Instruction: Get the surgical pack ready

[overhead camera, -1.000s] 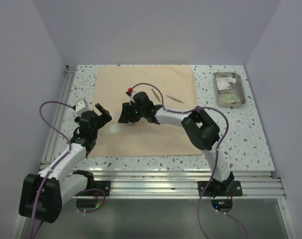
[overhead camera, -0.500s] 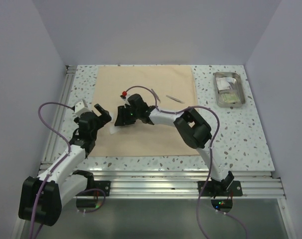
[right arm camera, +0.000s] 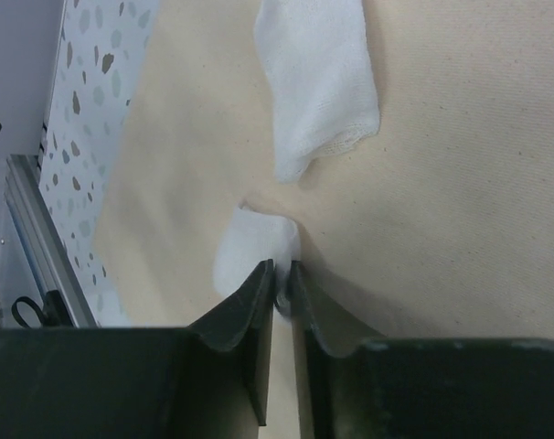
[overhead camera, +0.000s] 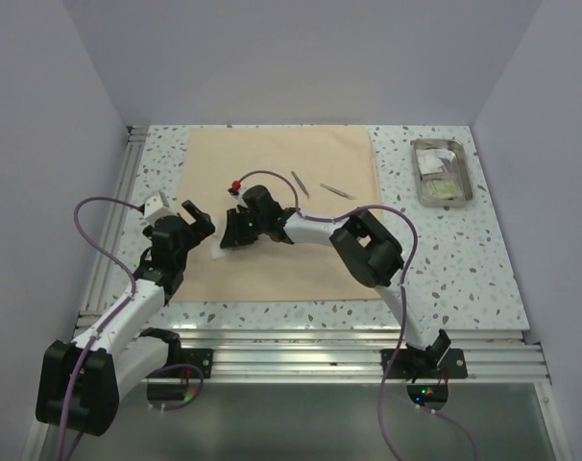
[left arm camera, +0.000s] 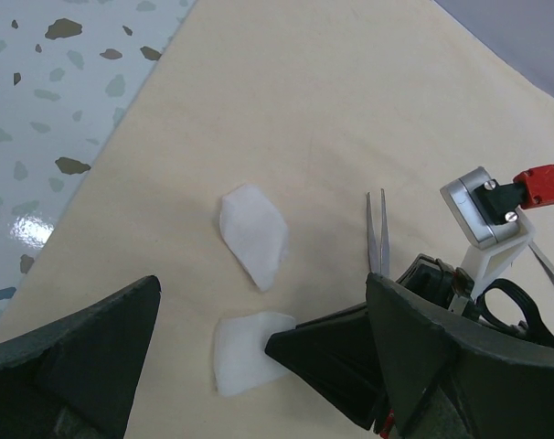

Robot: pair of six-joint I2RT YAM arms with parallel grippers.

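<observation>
The large tan cloth [overhead camera: 277, 211] lies flat on the table. Two small white gauze pads lie near its left edge. My right gripper [right arm camera: 282, 274] is shut on the edge of the nearer pad [right arm camera: 254, 247], low on the cloth. The other pad [right arm camera: 318, 73] lies loose just beyond it. My left gripper [left arm camera: 263, 283] hovers open above both pads [left arm camera: 252, 233] and holds nothing. From above, the right gripper [overhead camera: 229, 235] sits just right of the left gripper [overhead camera: 176, 206]. Thin metal tweezers [overhead camera: 298, 182] and a second instrument [overhead camera: 335, 190] rest on the cloth. The steel tray [overhead camera: 418, 182] stands at the far right.
The tray holds a few sachets [overhead camera: 443, 178]. A metal rail [overhead camera: 113, 221] runs along the table's left edge, close to the left arm. The right arm [overhead camera: 368, 245] stretches across the cloth's lower half. Speckled tabletop [overhead camera: 464, 259] shows between cloth and tray.
My right gripper has slid left across the cloth and closed on the nearer white pad. The left arm has hardly moved and stays open.
</observation>
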